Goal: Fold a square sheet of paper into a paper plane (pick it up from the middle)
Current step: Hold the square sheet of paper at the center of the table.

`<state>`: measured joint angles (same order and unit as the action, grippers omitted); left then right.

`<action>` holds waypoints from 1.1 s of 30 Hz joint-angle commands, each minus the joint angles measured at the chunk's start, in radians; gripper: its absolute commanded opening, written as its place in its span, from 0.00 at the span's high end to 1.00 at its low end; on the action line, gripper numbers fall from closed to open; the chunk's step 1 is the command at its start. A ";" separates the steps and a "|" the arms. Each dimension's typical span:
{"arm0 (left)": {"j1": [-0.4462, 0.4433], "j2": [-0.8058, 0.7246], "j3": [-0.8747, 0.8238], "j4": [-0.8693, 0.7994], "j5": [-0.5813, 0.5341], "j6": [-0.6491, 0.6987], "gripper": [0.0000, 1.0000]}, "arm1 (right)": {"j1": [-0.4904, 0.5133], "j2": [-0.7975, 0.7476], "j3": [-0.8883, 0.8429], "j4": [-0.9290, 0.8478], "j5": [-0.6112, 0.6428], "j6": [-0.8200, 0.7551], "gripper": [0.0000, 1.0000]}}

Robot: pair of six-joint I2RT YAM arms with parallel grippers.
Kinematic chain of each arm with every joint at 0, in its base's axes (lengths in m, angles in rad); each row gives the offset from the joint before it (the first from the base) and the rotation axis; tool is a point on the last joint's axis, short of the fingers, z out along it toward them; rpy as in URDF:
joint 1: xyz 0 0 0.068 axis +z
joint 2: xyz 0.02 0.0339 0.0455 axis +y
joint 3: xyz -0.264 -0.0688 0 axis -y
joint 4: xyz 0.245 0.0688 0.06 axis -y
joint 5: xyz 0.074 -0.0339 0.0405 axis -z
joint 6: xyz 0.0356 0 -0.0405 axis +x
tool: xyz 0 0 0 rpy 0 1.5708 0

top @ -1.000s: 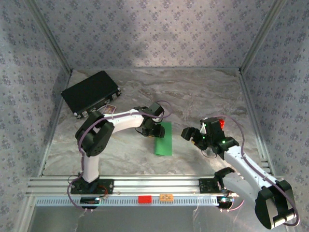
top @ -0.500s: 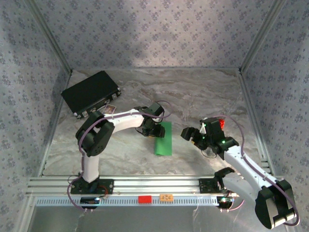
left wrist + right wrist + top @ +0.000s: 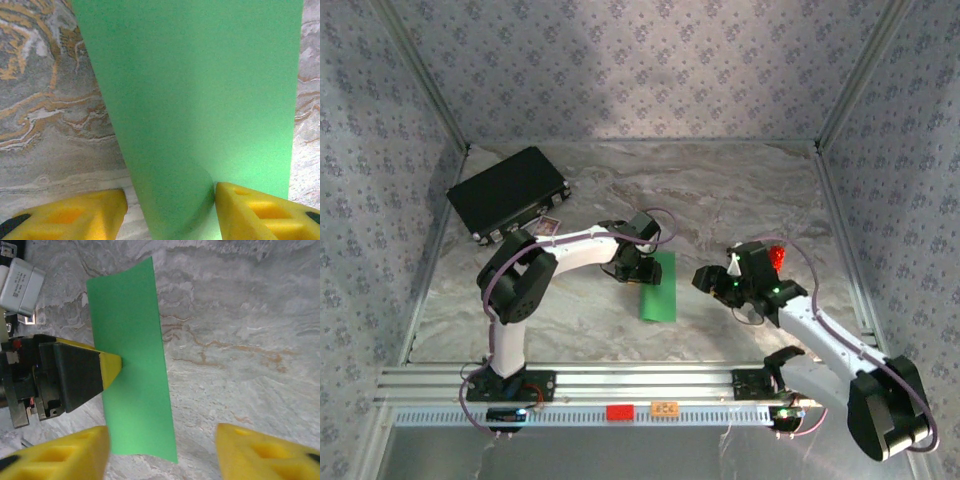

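Observation:
The square sheet of paper [image 3: 658, 288] lies on the marble table as a bright-green strip, doubled over along its length. My left gripper [image 3: 638, 268] sits at its left long edge. In the left wrist view the rounded fold of the paper [image 3: 200, 100] rises between the yellow fingers of the left gripper [image 3: 171, 197]; the right finger touches it, the left one stands apart on the table. My right gripper [image 3: 705, 277] hovers just right of the strip, open. In the right wrist view the paper [image 3: 132, 365] lies ahead of the right gripper [image 3: 162, 435], with a left fingertip [image 3: 111, 367] resting on it.
A black rectangular case [image 3: 508, 192] lies at the back left, near the patterned wall. A small red block [image 3: 618, 411] and an orange tag [image 3: 665, 408] sit on the front rail. Bare marble stretches behind and right of the paper.
My right arm has shifted a little left toward the paper and its jaws have narrowed. The left arm and the paper have not moved.

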<state>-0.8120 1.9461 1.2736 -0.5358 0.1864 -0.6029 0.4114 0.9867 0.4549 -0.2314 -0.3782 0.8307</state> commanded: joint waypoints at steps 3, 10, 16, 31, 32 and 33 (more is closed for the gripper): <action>0.006 0.108 -0.034 0.048 -0.119 0.014 0.46 | 0.041 0.089 0.013 0.097 -0.026 0.010 0.67; 0.006 0.113 -0.034 0.051 -0.119 0.013 0.46 | 0.079 0.236 0.041 0.187 -0.055 0.037 0.92; 0.004 0.116 -0.042 0.058 -0.120 0.008 0.46 | 0.117 0.372 0.101 0.264 -0.080 0.043 1.00; 0.001 0.113 -0.048 0.071 -0.114 0.011 0.47 | 0.114 0.419 0.104 0.276 -0.057 0.068 1.00; 0.001 0.113 -0.048 0.070 -0.115 0.012 0.47 | 0.113 0.420 0.103 0.279 -0.059 0.070 1.00; 0.001 0.111 -0.048 0.070 -0.116 0.012 0.47 | 0.113 0.424 0.103 0.283 -0.064 0.072 1.00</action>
<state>-0.8146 1.9472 1.2736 -0.5354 0.1783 -0.6106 0.5251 1.3972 0.5415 0.0364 -0.4267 0.8867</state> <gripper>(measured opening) 0.531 0.066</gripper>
